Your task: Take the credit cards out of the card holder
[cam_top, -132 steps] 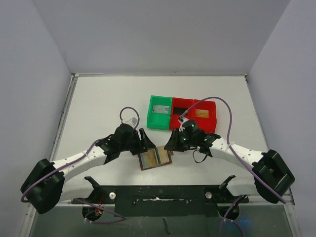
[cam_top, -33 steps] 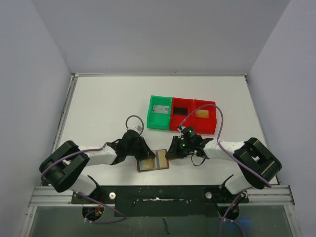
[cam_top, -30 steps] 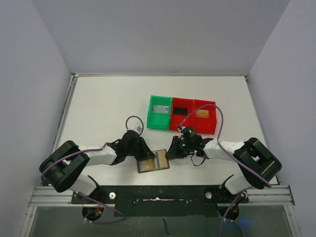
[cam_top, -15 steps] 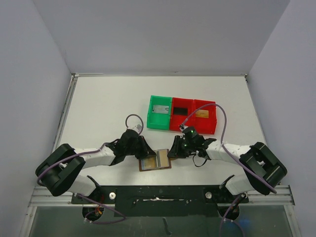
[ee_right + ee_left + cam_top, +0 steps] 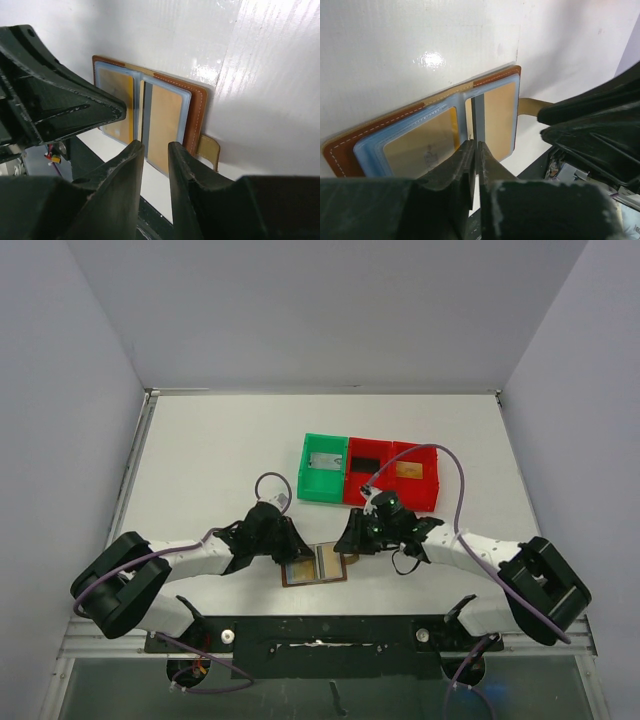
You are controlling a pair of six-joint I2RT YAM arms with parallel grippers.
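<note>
The card holder lies open on the white table, a brown wallet with grey-blue lining and a small tab. My left gripper is shut, its tips over the wallet's centre fold. My right gripper hovers at the wallet's right edge, open by a narrow gap with nothing in it. Credit cards lie in the trays: a pale grey one, a black one and a golden-orange one. The wallet pockets look tan-gold; I cannot tell if a card sits inside.
The green tray and the joined red tray stand just behind the grippers. A black rail runs along the near table edge, close to the wallet. Purple cables loop above both wrists.
My right gripper has opened slightly and its arm has shifted a little right and back. The left gripper and the wallet stay as they were.
</note>
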